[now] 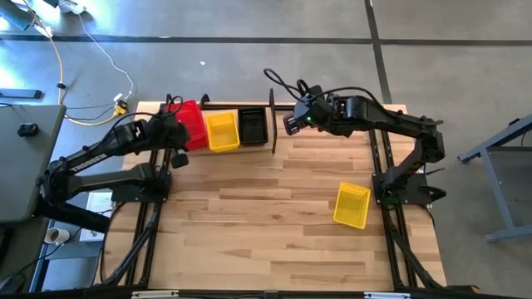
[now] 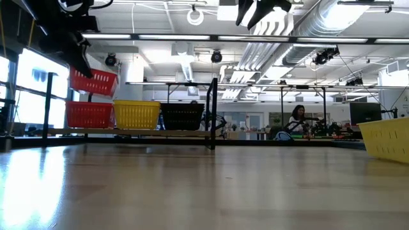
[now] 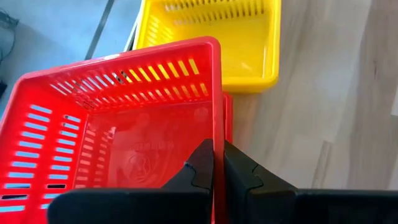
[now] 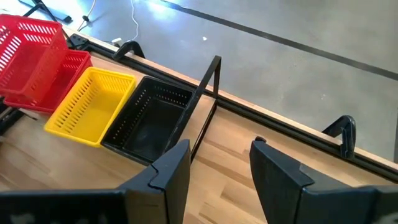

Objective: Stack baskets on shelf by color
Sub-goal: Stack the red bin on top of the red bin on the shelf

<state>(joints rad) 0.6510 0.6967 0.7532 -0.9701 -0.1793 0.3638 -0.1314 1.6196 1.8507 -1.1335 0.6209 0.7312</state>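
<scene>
Left claw [image 3: 217, 171] pinches the red basket's [image 3: 112, 124] wall; the low view shows it lifted. Right claw [image 4: 214, 168] gapes empty.

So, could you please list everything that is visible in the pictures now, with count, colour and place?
red baskets: two, red; one on the shelf's left end, one held tilted above it.
yellow baskets: two, yellow; one on the shelf beside the red, one on the table near the right arm.
black basket: one, black; on the shelf beside the yellow, at the divider.
shelf: one, wood with black tubing; table's far edge.
person: one, far in the room.
left gripper: shut on the raised red basket's wall.
right gripper: open, empty, above the shelf's divider.
</scene>
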